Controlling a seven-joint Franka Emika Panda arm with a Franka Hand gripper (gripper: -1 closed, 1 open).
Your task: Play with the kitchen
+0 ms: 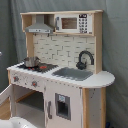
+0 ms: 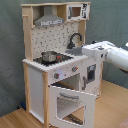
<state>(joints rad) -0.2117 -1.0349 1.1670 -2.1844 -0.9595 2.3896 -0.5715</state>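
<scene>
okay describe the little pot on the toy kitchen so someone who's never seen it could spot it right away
Start at the kitchen, the tall white and wood toy unit with a grey hood on top. Directly under that hood is the black stove. The pot stands on it, the only shiny metal thing there, away from the black faucet.
</scene>
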